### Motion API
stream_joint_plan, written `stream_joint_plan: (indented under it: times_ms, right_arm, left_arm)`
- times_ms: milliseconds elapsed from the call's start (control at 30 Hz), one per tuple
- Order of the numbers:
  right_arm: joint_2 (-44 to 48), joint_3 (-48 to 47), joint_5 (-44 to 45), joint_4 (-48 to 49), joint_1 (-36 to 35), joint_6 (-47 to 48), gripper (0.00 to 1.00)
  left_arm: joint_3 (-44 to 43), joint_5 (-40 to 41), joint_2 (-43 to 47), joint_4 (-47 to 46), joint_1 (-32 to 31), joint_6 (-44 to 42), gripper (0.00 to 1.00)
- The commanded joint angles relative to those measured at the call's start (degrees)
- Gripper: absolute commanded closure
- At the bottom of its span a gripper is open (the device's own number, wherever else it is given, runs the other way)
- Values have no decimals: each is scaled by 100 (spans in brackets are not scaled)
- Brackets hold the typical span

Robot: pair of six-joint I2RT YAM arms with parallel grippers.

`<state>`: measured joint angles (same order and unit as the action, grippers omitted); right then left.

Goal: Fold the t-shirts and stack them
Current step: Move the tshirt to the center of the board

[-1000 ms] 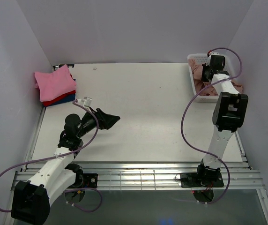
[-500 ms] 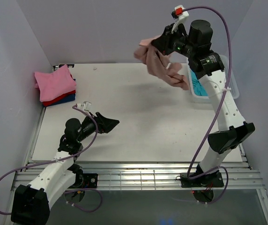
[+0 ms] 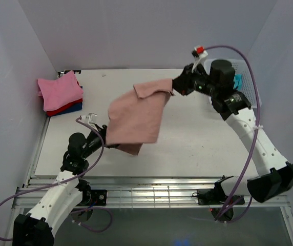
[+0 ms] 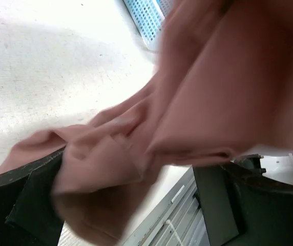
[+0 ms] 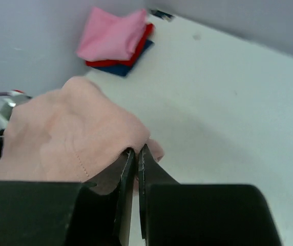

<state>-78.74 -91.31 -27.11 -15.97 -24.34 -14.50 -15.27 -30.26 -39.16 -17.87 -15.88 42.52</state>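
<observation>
A large dusty rose-brown t-shirt (image 3: pixel 136 118) hangs in the air over the middle of the table. My right gripper (image 3: pixel 176 87) is shut on its upper right edge, and the cloth bunches at the closed fingertips (image 5: pixel 137 154). The shirt's lower end drapes over my left gripper (image 4: pixel 131 205), which is open, with loose cloth (image 4: pixel 95 164) lying between its spread fingers (image 4: pixel 28 200). In the top view the shirt hides the left fingertips. At the far left corner, folded t-shirts lie in a stack: pink (image 3: pixel 59 89) on top, red (image 3: pixel 58 110) and dark blue (image 3: pixel 74 108) beneath.
A white lattice basket (image 3: pixel 248 77) stands at the far right edge, with turquoise cloth (image 3: pixel 237 80) inside. Walls close in the table on the left, the back and the right. A metal rail (image 3: pixel 151 187) runs along the near edge.
My right arm lifted the rose-brown shirt out of the basket and swung it left over the table. The shirt has unfurled and now covers the left gripper, which stayed open.
</observation>
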Motion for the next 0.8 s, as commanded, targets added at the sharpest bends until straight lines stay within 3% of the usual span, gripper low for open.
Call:
stream_joint_plan:
  times_ms: [0, 67, 200, 300, 433, 467, 667, 767]
  right_arm:
    - [438, 2060, 2036, 269, 61, 114, 92]
    - [465, 3095, 2960, 313, 70, 53, 92]
    - [149, 3962, 4481, -63, 87, -306, 92]
    - [200, 4208, 4882, -127, 52, -317, 78]
    - [752, 4139, 4348, 129, -141, 174, 69]
    - [859, 4078, 4207, 146, -298, 298, 60]
    - [1089, 3366, 2169, 85, -887, 668, 40]
    - [817, 3295, 1491, 321, -1483, 764, 38]
  left_arm:
    - [-248, 309, 364, 564, 6, -235, 2]
    - [-362, 573, 356, 959, 15, -489, 2]
    - [-758, 925, 198, 1628, 15, -824, 2]
    - [-811, 1109, 259, 1681, 15, -798, 2]
    - [-724, 1470, 242, 1629, 6, -885, 2]
    - [-645, 1549, 198, 1620, 6, -912, 2]
    - [-258, 2260, -363, 1278, 6, -912, 2]
    - [-196, 2717, -592, 1190, 6, -982, 2]
